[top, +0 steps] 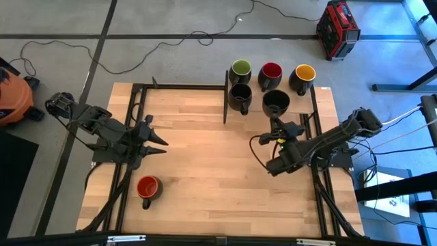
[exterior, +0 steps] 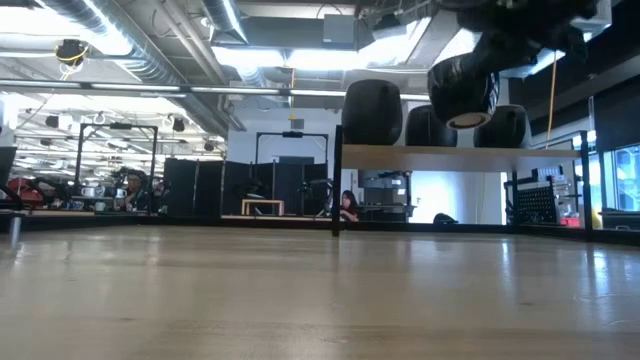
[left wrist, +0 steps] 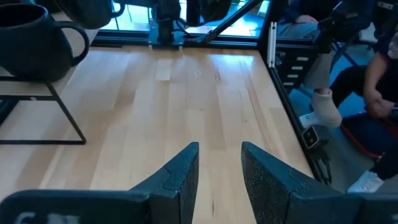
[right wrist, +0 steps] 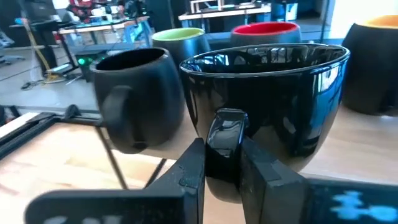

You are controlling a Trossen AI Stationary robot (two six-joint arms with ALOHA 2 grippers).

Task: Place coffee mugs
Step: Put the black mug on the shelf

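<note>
My right gripper (top: 276, 130) is shut on a black-inside mug (top: 276, 102) and holds it up in front of a raised shelf (exterior: 440, 152) at the table's far edge. Green-inside (top: 240, 68), red-inside (top: 271, 70) and yellow-inside (top: 304, 74) mugs stand in a row on the shelf. A second black-inside mug (top: 240, 96) stands just nearer than the green one. Another red-inside mug (top: 147, 188) stands upright on the table near the near-left corner. My left gripper (top: 164, 143) hovers open over the table's left side, farther back than that mug, touching nothing. My right gripper pinches the black-inside mug's handle (right wrist: 227, 134) between its two fingers (right wrist: 193, 171), coming about level from the table's near side. In the low view the mug (exterior: 465, 90) hangs clear above shelf height and is tilted, its base showing.
A black metal frame (top: 225, 102) carries the shelf and runs along the table's left and right edges. Bare wood (top: 212, 164) lies between the two arms. Beyond the table are a red case (top: 337, 29) and floor cables; an orange vacuum (top: 10, 96) is to its left. People sit in the room behind.
</note>
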